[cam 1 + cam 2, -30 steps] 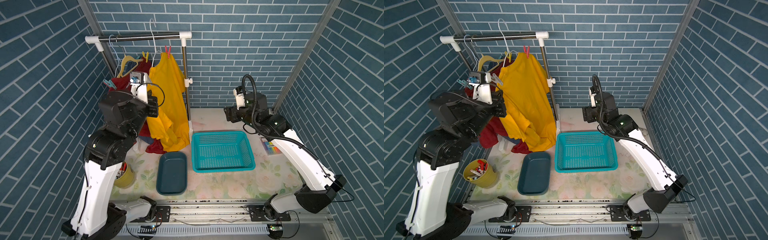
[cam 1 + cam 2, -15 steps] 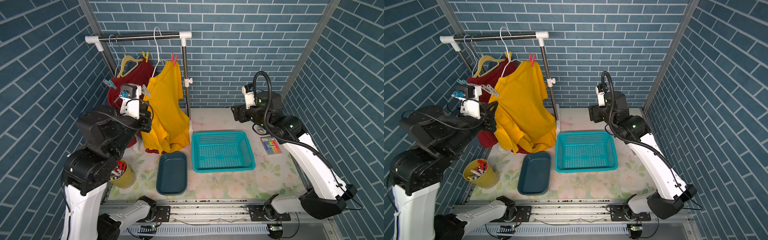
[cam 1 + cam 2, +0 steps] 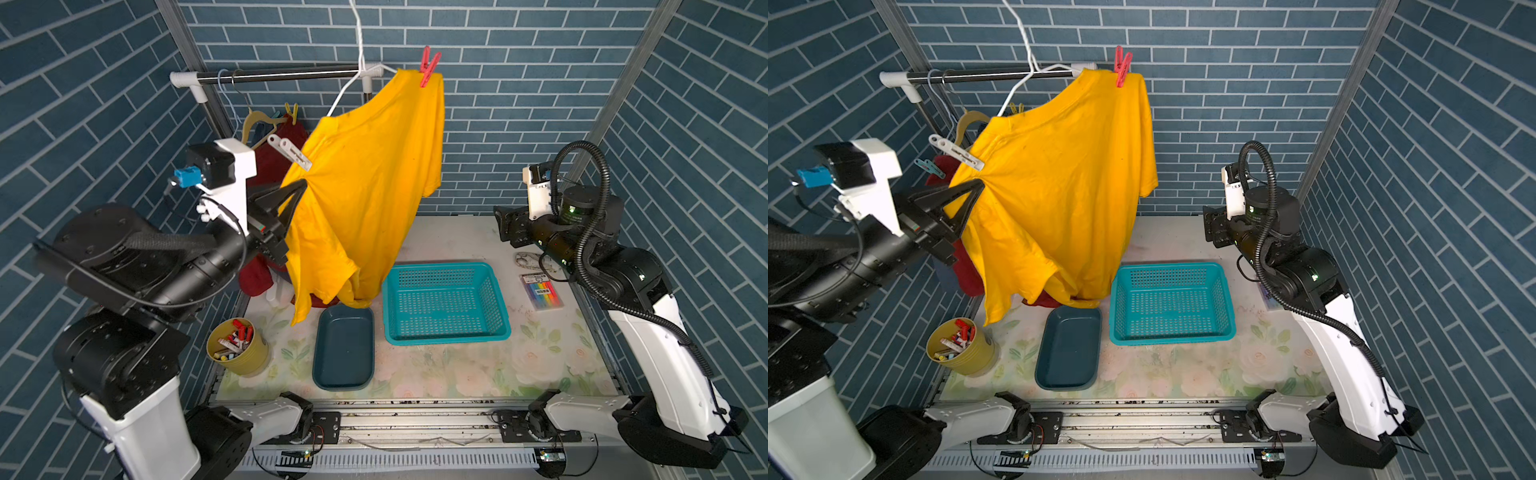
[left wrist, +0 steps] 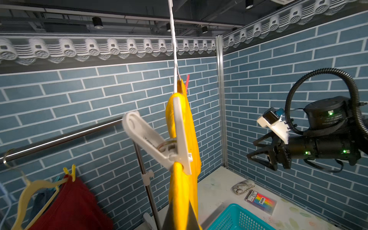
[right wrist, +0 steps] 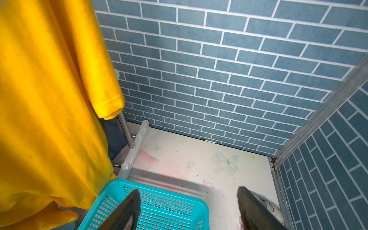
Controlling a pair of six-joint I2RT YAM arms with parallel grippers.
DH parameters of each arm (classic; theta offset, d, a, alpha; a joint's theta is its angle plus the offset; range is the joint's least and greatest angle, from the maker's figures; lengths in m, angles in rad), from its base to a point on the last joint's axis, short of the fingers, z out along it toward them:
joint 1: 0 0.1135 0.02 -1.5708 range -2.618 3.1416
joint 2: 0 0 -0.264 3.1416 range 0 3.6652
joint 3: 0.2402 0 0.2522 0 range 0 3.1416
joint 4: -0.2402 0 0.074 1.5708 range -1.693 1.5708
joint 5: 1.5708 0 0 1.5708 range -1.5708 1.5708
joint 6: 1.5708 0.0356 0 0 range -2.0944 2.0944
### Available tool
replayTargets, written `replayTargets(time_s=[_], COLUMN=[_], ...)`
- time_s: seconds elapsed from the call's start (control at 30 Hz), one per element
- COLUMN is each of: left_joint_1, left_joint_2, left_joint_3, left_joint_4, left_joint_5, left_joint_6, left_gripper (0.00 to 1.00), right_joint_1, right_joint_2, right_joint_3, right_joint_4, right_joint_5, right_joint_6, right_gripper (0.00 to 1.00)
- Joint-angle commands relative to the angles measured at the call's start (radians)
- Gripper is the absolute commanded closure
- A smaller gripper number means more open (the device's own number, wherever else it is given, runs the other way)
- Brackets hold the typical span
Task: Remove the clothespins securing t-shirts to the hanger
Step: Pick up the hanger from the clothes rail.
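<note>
The left gripper is pressed together on a fold of the yellow shirt, just below the white pin clipped on that shirt's near shoulder. 1 red pin grips the far shoulder, high beside the rail, and 1 yellow pin sits above the red shirt behind. The right gripper hangs spread and empty over the table, behind the basket, well apart from the shirts.

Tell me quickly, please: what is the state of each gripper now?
Left gripper: closed on the yellow t-shirt, below the white clothespin.
Right gripper: open, empty.
</note>
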Motion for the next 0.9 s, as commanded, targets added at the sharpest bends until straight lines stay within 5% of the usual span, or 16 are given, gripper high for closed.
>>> replayTargets(time_s=[0.0, 0.43, 0.87], left_joint_1=[-0.001, -0.001, 0.041], left_joint_2=[0.087, 0.297, 0.316], left_joint_3=[0.105, 0.252, 0.111], left_joint_4=[0.136, 0.47, 0.342], left_joint_5=[0.135, 0.275, 0.442], left_joint_6=[-0.061, -0.314, -0.298], left_gripper=[1.0, 1.0, 1.0], right_joint_1=[-0.004, -0.004, -0.004], right_joint_2=[-0.033, -0.137, -0.21], right_joint_3=[-0.025, -0.121, -0.089], right_joint_4=[-0.026, -0.029, -0.126], right_joint_5=[0.035, 0.094, 0.025], right_joint_6=[-0.039, -0.04, -0.044], right_gripper=[0.23, 0.25, 0.25])
